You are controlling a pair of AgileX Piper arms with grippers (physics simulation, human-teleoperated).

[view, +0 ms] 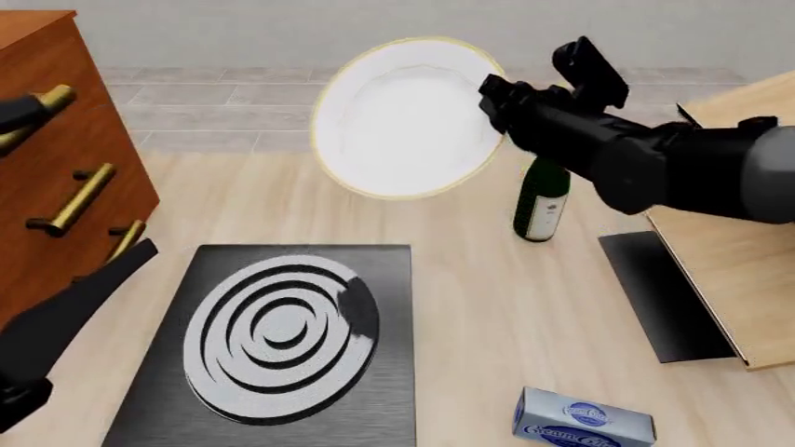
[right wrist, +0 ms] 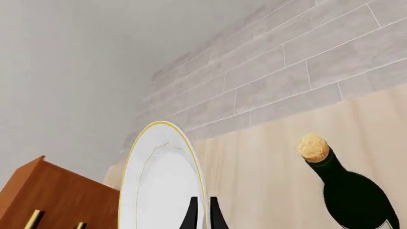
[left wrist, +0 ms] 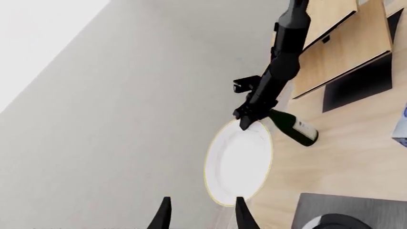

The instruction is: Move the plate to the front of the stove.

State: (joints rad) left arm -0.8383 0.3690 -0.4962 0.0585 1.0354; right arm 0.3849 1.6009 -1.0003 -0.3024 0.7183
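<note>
White plate [view: 400, 116]: large, round, shallow, thin gold-yellow rim; held up in the air, tilted nearly on edge, beyond the far edge of the stove.
Right gripper [view: 493, 93]: black fingers [right wrist: 191, 215] pinched on the plate's right rim, one on each face; plate extends leftward from the claw in the front view.
Left gripper [left wrist: 201, 214]: two black fingertips spread apart, holding nothing; the plate lies ahead of them, not touching.
Stove [view: 276, 349]: flat dark grey brushed-metal square slab with silver-white concentric ring burner, flat on the light wooden table [view: 497, 298], nearer the camera than the plate.
Bottle [view: 543, 200]: dark green glass, white label, cork top; upright just beside the right arm, right of the plate.
Cabinet [view: 62, 158]: brown wood with gold handles, at left.
</note>
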